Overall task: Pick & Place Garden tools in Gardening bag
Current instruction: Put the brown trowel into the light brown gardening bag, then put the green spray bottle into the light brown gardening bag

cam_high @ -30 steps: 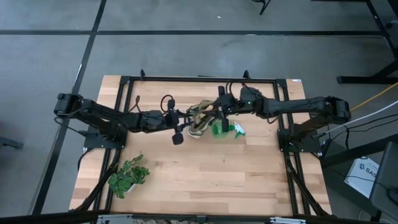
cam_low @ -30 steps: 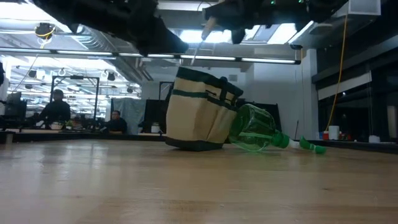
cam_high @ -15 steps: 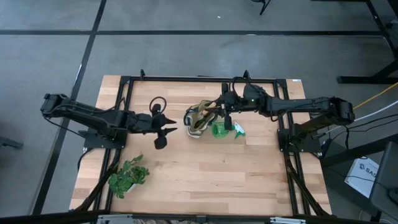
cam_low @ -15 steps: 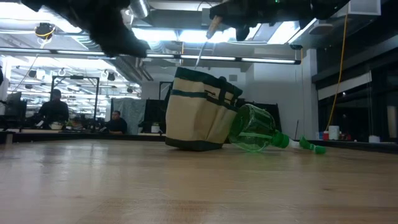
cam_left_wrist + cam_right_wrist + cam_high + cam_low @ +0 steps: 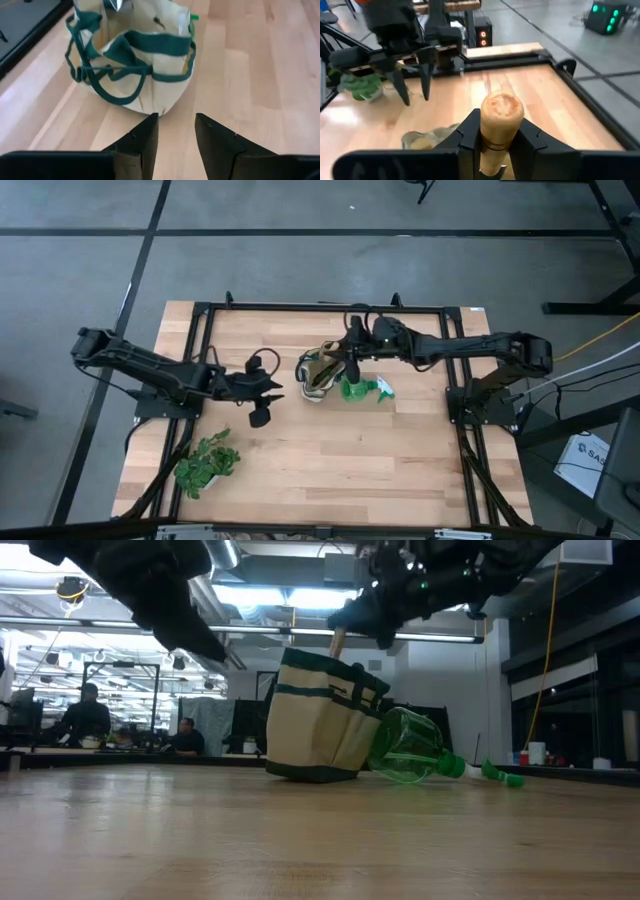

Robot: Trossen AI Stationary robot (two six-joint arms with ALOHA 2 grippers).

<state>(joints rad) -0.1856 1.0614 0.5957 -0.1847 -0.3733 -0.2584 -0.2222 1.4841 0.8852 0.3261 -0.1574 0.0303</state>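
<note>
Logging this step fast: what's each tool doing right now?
Left tool: open, empty, facing the gardening bag.
Right tool: shut on a wooden-handled tool, above the bag.

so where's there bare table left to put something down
The near half of the table is bare to the right of the plant sprig, as is the far left corner. It is crowded mid-table: gardening bag and spray bottle touch, with the right gripper over the bag and the left gripper beside it.
</note>
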